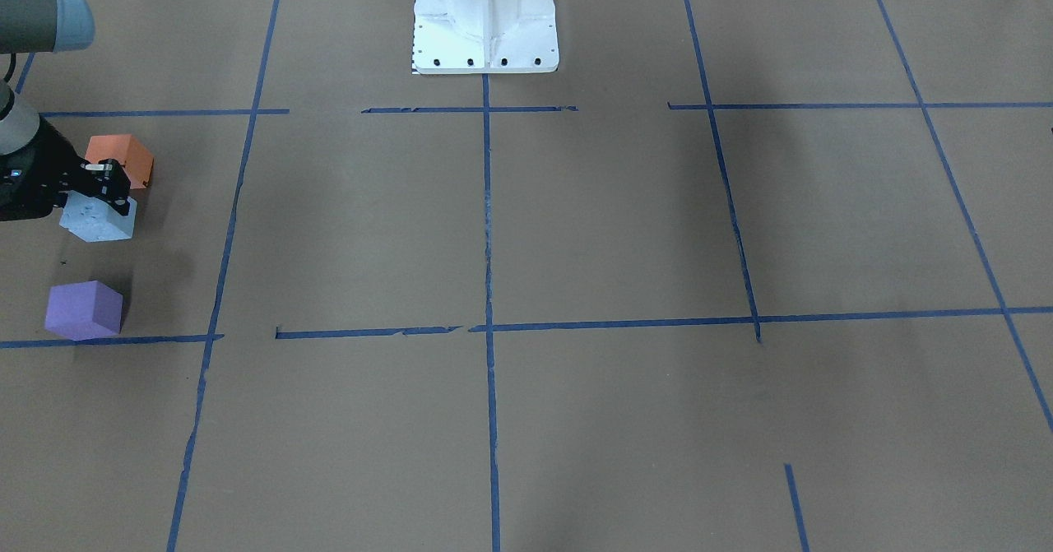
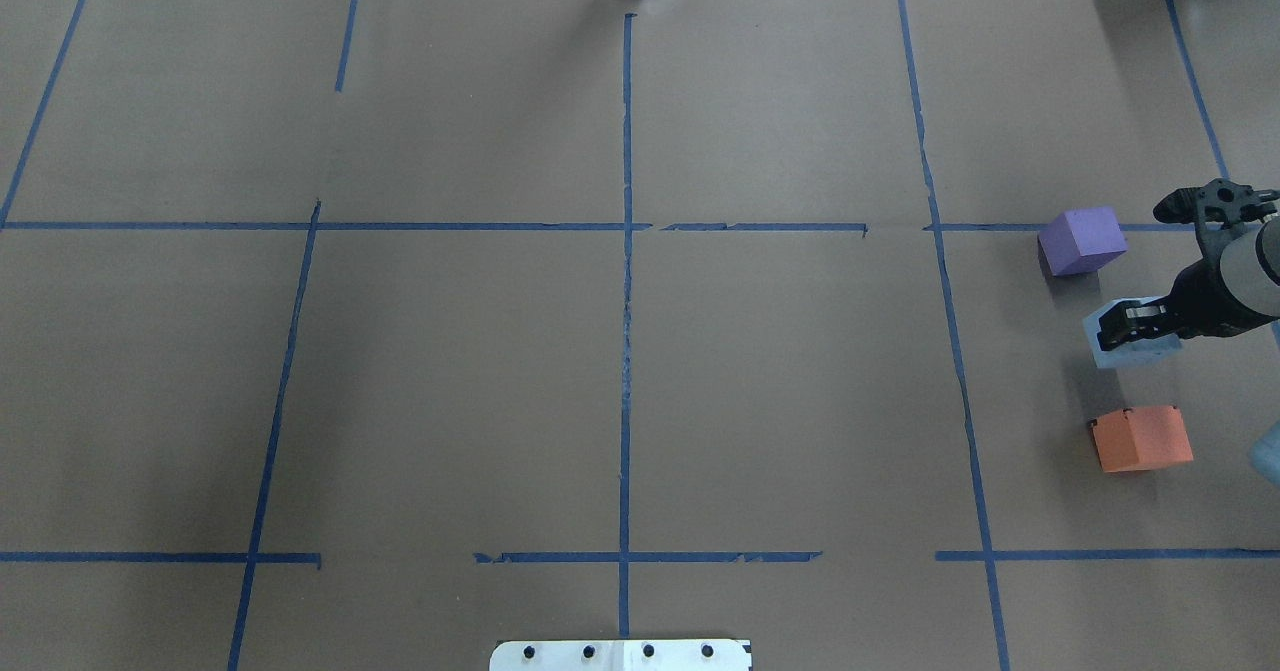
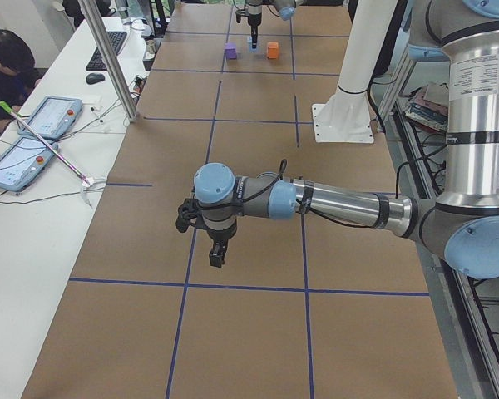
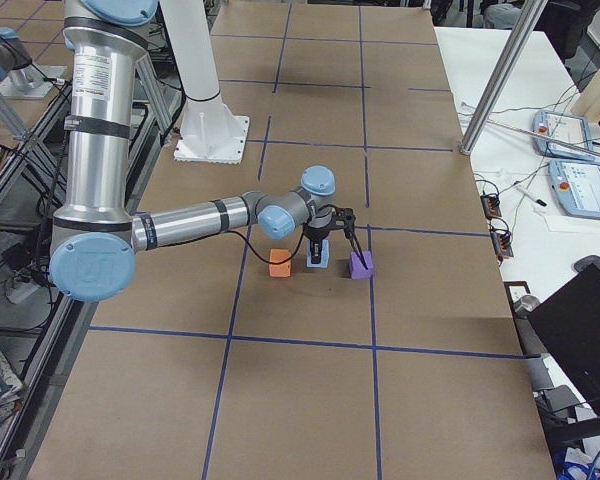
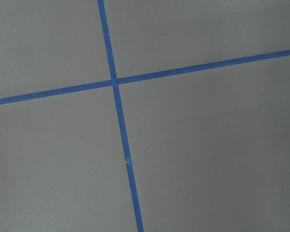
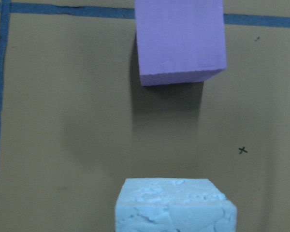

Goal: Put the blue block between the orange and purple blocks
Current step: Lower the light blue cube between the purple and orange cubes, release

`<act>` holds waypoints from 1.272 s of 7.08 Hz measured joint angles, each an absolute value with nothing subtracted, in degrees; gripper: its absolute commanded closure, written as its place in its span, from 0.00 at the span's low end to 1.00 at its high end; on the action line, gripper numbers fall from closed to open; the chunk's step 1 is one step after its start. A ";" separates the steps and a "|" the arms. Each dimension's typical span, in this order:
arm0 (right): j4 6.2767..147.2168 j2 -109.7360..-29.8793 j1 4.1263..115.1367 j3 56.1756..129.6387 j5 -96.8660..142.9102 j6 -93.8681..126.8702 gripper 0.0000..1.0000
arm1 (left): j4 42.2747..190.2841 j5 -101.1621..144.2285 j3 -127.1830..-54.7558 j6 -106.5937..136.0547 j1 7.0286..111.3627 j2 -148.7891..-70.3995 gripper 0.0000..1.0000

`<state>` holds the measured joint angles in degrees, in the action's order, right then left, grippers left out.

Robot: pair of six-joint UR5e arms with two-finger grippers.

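The blue block (image 1: 99, 221) is between the orange block (image 1: 122, 157) and the purple block (image 1: 84, 309) at the table's right end. My right gripper (image 1: 105, 187) holds the blue block up above the table, its fingers closed against its sides. In the overhead view the blue block (image 2: 1130, 346) lies between the purple block (image 2: 1082, 240) and the orange block (image 2: 1142, 438). The right wrist view shows the blue block (image 6: 175, 205) close below and the purple block (image 6: 180, 38) ahead. My left gripper (image 3: 217, 256) hovers over bare table far away; I cannot tell whether it is open.
Brown paper with blue tape lines (image 2: 626, 281) covers the table. The robot's white base (image 1: 485, 17) stands at the middle of the near edge. An operator and tablets (image 3: 29, 141) are at a side table.
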<state>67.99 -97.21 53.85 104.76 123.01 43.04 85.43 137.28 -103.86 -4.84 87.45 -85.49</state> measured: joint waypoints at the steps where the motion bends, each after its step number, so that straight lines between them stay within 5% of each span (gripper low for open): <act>1: 67.74 -97.27 53.78 103.90 123.04 43.56 0.67 | 85.43 137.28 -103.87 -4.84 87.45 -85.50 0.00; 4: 67.43 -95.85 53.63 101.38 123.03 44.52 0.00 | 85.47 137.29 -103.88 -4.83 87.45 -85.52 0.00; 9: 70.26 -95.18 60.86 104.57 126.86 38.06 0.00 | 85.52 137.28 -103.83 -4.90 87.45 -85.52 0.00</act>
<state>70.26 -95.18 60.86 104.57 126.86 38.06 85.52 137.28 -103.83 -4.90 87.45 -85.52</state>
